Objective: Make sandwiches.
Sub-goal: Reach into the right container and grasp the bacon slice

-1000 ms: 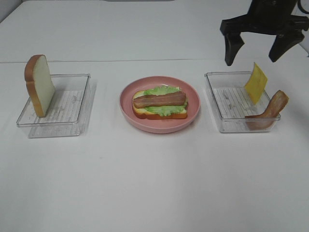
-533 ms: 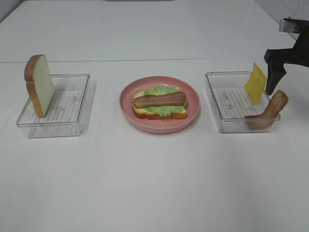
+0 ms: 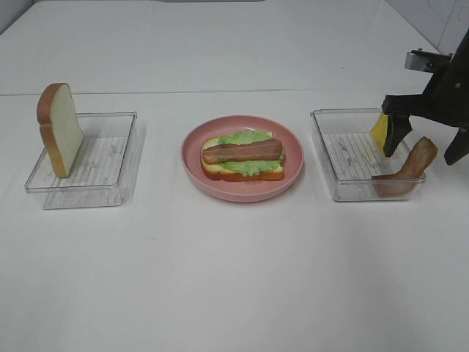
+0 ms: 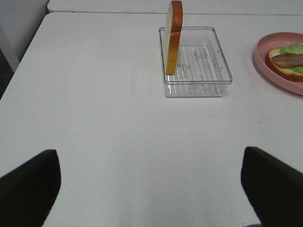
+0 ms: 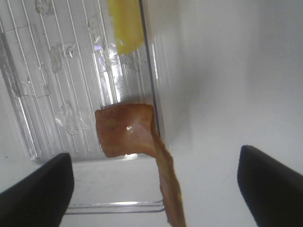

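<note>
Half-built sandwich [image 3: 242, 156]: bread base [image 3: 242, 174], green lettuce [image 3: 248, 137], one bacon strip [image 3: 242, 152] flat on top, centred on pink plate [image 3: 293, 158]. Spare bread slice [image 3: 60, 129] stands on edge in left tray [image 3: 110, 169]. Cheese square [image 3: 378, 129] and second bacon strip [image 3: 410, 167] lean on the right-hand wall of right tray [image 3: 348, 158]. This bacon hangs over the rim.

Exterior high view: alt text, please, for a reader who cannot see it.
The right tool hangs open over the right tray, straddling a bacon strip beside a yellow cheese square. A pink plate at centre holds an open sandwich of bread, lettuce and bacon; a bread slice stands upright in the left tray.
</note>
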